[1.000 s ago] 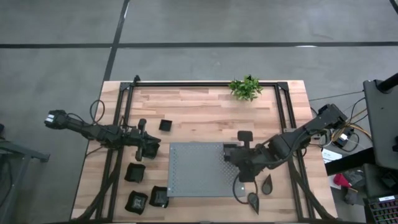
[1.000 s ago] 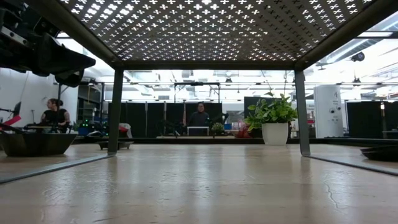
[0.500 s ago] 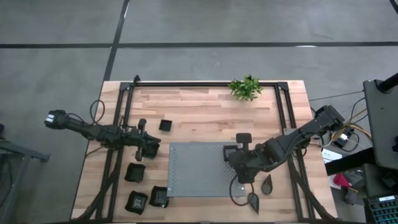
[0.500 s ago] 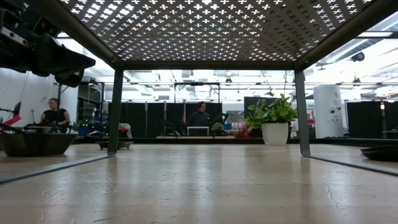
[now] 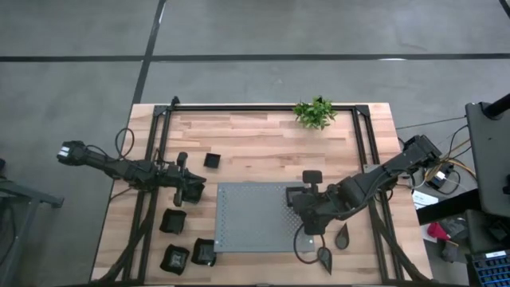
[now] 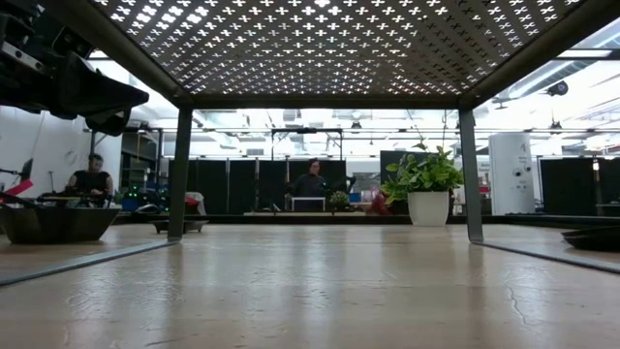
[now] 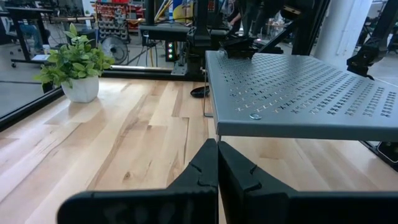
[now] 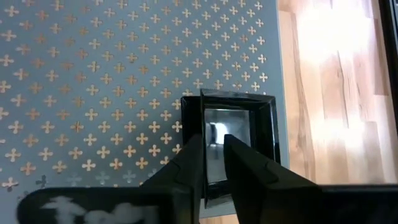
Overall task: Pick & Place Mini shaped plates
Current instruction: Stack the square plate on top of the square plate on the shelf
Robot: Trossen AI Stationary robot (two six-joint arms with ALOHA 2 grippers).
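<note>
High view showed the wooden table point(image 5: 255, 135) with the grey perforated mat point(image 5: 251, 215) raised at its middle. Both arms reached in over it. The right gripper point(image 5: 307, 227) sat at the mat's right edge; the left gripper point(image 5: 191, 191) waited just off the mat's left edge with its fingers pressed together, empty.

A green plant point(image 5: 314, 112) stood at the far edge of the table.

The mini shaped plates lay scattered: three squarish ones point(image 5: 173, 220) point(image 5: 174, 258) point(image 5: 204, 252) near the left front corner, another under the left gripper, a small square one point(image 5: 211, 160) farther back, and two teardrop plates point(image 5: 343, 236) point(image 5: 324, 257) on the wood to the right of the mat.

The right wrist view showed a square plate point(image 8: 233, 121) flat on the mat near its edge, with the right gripper's fingers point(image 8: 193, 162) only narrowly parted over its near rim. Whether they pinched the rim or had let go, I could not tell.

By my reading, one plate sat on the mat and seven were left on the wood.
</note>
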